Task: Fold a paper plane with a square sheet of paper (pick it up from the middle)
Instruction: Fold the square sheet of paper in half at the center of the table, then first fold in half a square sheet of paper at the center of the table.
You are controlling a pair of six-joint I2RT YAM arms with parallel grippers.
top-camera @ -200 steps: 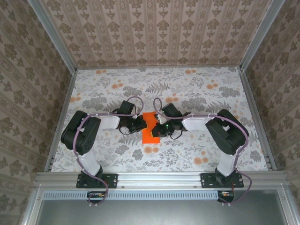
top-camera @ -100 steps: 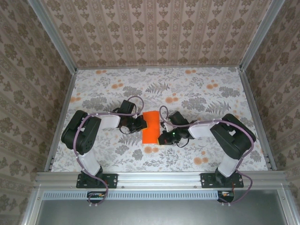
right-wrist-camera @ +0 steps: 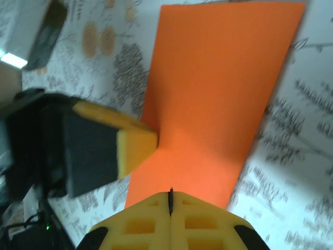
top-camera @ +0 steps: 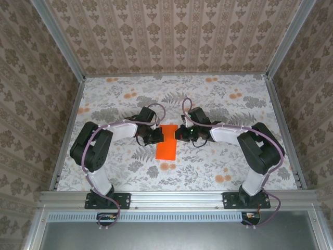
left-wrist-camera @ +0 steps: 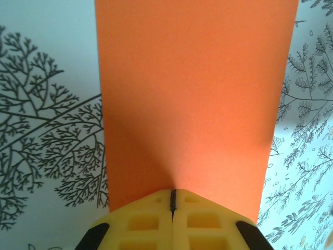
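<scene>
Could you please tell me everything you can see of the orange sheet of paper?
The sheet of paper is plain, bright orange, matte and unmarked. It appears as a rectangle longer than it is wide, lying on the floral table between the arms. Near its far end the shut left gripper and the shut right gripper meet its opposite long edges, with faint shading spreading from each tip. Whether they pinch it is unclear.

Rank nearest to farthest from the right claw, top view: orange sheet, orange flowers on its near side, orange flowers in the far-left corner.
1. The orange sheet, at the tips of the right claw.
2. The near flowers, just on the sheet's near side.
3. The far-left corner flowers, well back and left.
</scene>
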